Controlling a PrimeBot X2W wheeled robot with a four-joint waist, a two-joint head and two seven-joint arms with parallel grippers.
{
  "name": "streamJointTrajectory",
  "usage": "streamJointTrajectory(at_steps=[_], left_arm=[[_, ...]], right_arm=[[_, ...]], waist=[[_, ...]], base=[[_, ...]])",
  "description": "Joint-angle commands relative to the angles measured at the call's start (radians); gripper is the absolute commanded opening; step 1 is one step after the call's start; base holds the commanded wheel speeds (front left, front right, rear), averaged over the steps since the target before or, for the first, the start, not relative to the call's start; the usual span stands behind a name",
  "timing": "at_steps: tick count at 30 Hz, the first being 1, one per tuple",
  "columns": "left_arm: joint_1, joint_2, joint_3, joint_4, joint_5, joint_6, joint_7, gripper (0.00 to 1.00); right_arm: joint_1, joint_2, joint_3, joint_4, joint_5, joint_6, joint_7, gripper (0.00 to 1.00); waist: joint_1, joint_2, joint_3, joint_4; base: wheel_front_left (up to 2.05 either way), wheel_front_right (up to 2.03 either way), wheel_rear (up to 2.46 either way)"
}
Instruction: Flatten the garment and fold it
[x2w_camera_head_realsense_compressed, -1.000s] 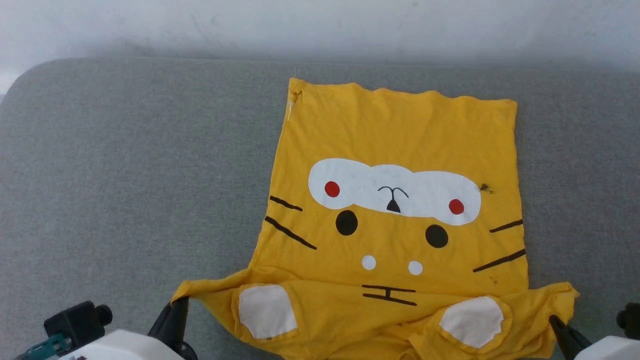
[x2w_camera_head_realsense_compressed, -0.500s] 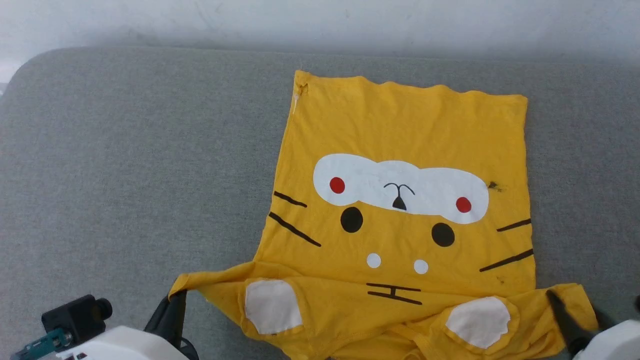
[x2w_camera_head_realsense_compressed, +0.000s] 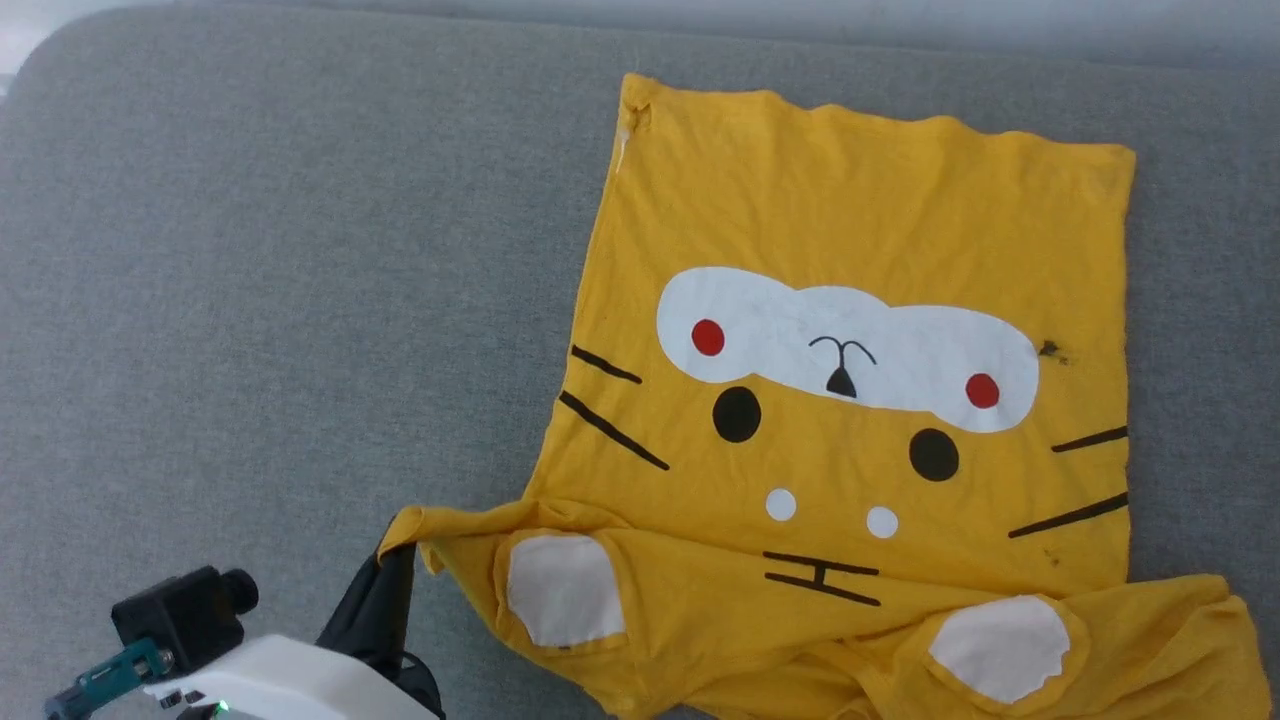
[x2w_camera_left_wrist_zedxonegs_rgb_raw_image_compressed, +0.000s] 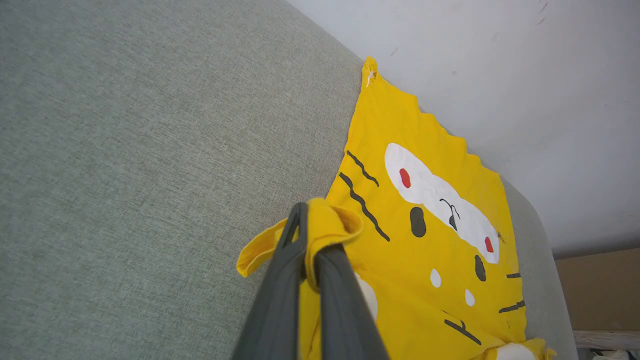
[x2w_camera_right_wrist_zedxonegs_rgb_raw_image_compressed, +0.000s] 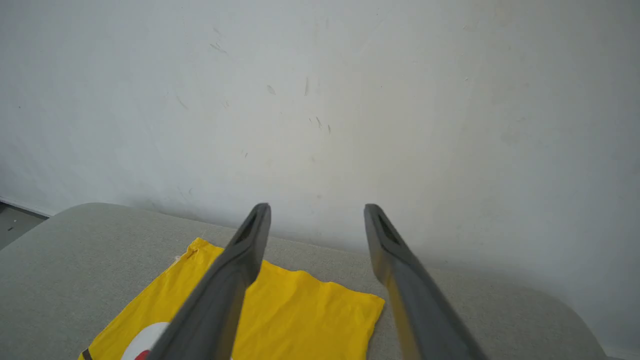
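The garment (x2w_camera_head_realsense_compressed: 850, 230), a bright yellow T-shirt with a cartoon face, lies print-up on the grey padded surface (x2w_camera_head_realsense_compressed: 250, 250), hem at the far end. Its near part is bunched and creased. My left gripper (x2w_camera_head_realsense_compressed: 395, 560) is shut on the garment's near-left sleeve corner. In the left wrist view the yellow cloth (x2w_camera_left_wrist_zedxonegs_rgb_raw_image_compressed: 400, 240) folds over the tips of the left gripper (x2w_camera_left_wrist_zedxonegs_rgb_raw_image_compressed: 309, 235). The right sleeve (x2w_camera_head_realsense_compressed: 1180, 630) lies loose on the surface. My right gripper (x2w_camera_right_wrist_zedxonegs_rgb_raw_image_compressed: 316, 212) is open, empty, and raised high, outside the head view.
A pale wall (x2w_camera_right_wrist_zedxonegs_rgb_raw_image_compressed: 320, 100) rises directly behind the grey surface. The surface's rounded far-left corner (x2w_camera_head_realsense_compressed: 40, 60) is in the head view. Bare grey cloth spreads wide to the left of the garment. A brown panel (x2w_camera_left_wrist_zedxonegs_rgb_raw_image_compressed: 600, 290) stands beyond the surface's end.
My right gripper opened, let go of the right sleeve and left the head view. The sleeve now rests on the surface. The head camera shifted. The left grip is unchanged.
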Motion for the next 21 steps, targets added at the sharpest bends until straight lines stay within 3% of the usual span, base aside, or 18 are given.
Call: streamJointTrajectory(at_steps=[1,6,10,16,21], left_arm=[[-0.022,-0.006,-0.004,-0.006,0.012,-0.012,-0.009,0.0],[-0.054,-0.022,-0.025,-0.008,0.013,-0.025,-0.026,0.0],[-0.083,-0.034,-0.048,-0.001,0.02,-0.035,-0.037,0.0],[-0.12,-0.049,-0.068,0.016,0.021,-0.053,-0.055,0.0],[-0.139,-0.058,-0.08,0.035,0.02,-0.065,-0.066,0.0]], right_arm=[[-0.072,0.009,0.017,0.047,-0.003,-0.001,0.017,1.0],[-0.331,0.032,0.071,0.278,-0.097,-0.001,0.094,1.0],[-0.45,0.023,0.065,0.439,-0.202,-0.001,0.131,1.0],[-0.496,-0.007,0.049,0.608,-0.323,-0.001,0.171,1.0],[-0.471,-0.007,0.009,0.674,-0.393,-0.001,0.224,1.0]], waist=[[-0.0002,-0.0001,0.045,0.025],[-0.0002,-0.0001,0.115,0.052],[-0.0002,-0.0001,0.177,0.079],[-0.0002,-0.0001,0.251,0.106],[-0.0002,-0.0001,0.278,0.116]], base=[[0.0,0.0,0.0],[0.0,0.0,0.0],[0.0,0.0,0.0],[0.0,0.0,0.0],[0.0,0.0,0.0]])
